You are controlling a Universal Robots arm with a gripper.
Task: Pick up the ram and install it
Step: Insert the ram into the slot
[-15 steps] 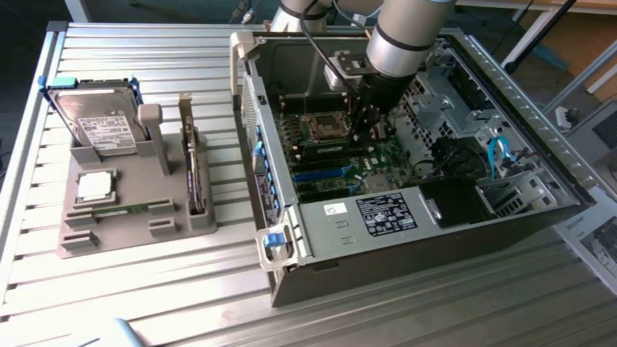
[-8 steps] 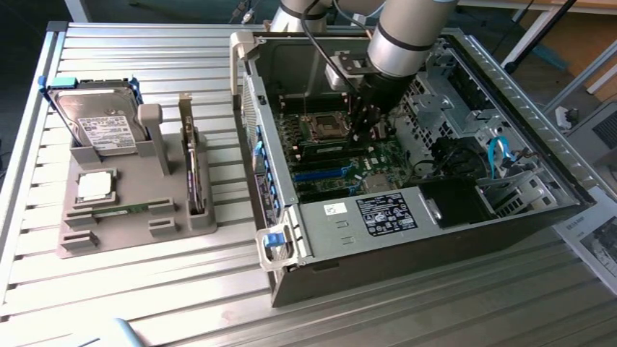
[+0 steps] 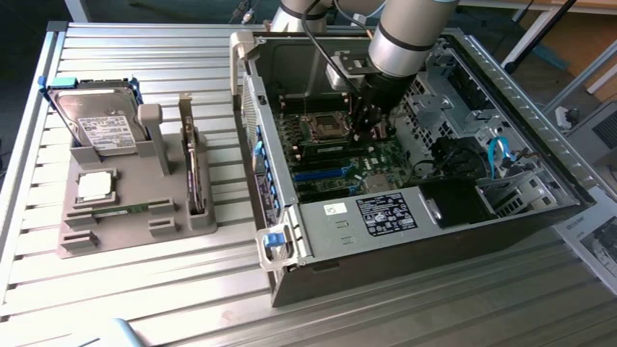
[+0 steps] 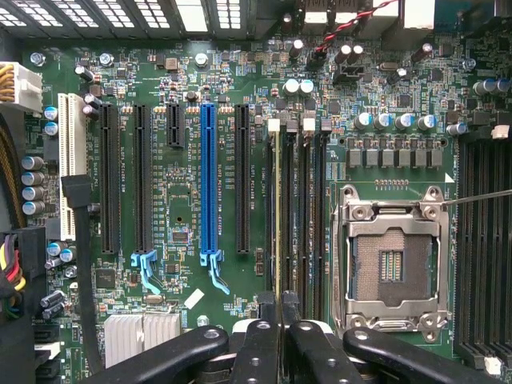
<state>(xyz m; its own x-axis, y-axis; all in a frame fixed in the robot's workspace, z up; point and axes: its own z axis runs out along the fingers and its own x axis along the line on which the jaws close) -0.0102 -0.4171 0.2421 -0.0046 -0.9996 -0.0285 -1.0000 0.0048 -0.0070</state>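
Clamped almost fully together, the black two-fingered gripper (image 4: 278, 308) pinches a thin, pale green board edge that reads as the ram (image 4: 278, 208), seen end-on from the wrist. The stick runs straight out from between the fingertips and lies along one of the long black memory slots beside the silver processor socket (image 4: 394, 264). I judge it is held edge-down like this so that its contact edge lines up with the slot. Whether it already touches the slot I cannot tell.

In the exterior view, the grey Universal Robots arm (image 3: 410, 32) comes down from the top centre of the frame. It puts the gripper (image 3: 365, 129) inside the open dark metal computer case (image 3: 337, 260), which fills the middle and right of the frame. The case lies on its side with the panel off, so the green motherboard (image 3: 376, 155) faces up for a reach from above.

At the exterior view's left stands a grey moulded parts tray (image 3: 106, 238). Its pockets keep a silver hard drive (image 3: 97, 123) and a larger expansion card (image 3: 196, 170) upright. A square silver processor chip (image 3: 97, 186) lies flat in the tray.

Everything rests on a ribbed, slatted aluminium tabletop (image 3: 434, 311). Wooden flooring shows beyond it at the upper right.
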